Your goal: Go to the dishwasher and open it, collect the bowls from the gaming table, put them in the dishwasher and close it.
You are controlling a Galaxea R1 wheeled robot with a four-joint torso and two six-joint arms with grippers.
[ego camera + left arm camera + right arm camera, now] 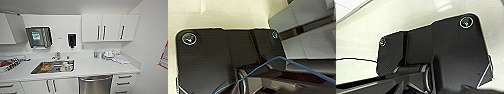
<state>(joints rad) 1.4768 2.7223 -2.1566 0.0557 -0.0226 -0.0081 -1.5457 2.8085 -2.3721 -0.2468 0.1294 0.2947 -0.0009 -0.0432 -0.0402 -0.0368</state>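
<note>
Head view: the brushed-steel built-in dishwasher (95, 84) sits under the white counter (100, 67), right of the steel sink (53, 66) — door not yet opened, bowls uncollected. Wrist views: either tool's state — cannot tell.

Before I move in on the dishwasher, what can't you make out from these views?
- Brushed steel dishwasher front, head view: lower part cut off by the picture's edge.
- Contents of the steel sink, head view: blurred, cannot be identified.
- Small items at the back of the white counter, head view: too blurred to name.
</note>
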